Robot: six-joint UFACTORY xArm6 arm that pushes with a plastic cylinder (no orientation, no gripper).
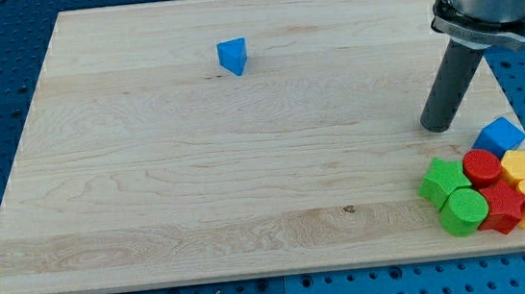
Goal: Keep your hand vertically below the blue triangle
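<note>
Position check: my tip, which holds nothing, rests beside the clustered blocks, so we judge it misplaced, well right of the blue triangle.

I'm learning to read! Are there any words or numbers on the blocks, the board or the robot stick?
None: nothing here can be read.
The blue triangle is plain.
The blocks by the board's right bottom corner, like the blue cube and the green cylinder, are plain too.
The rod down to my tip has no label showing.
</note>
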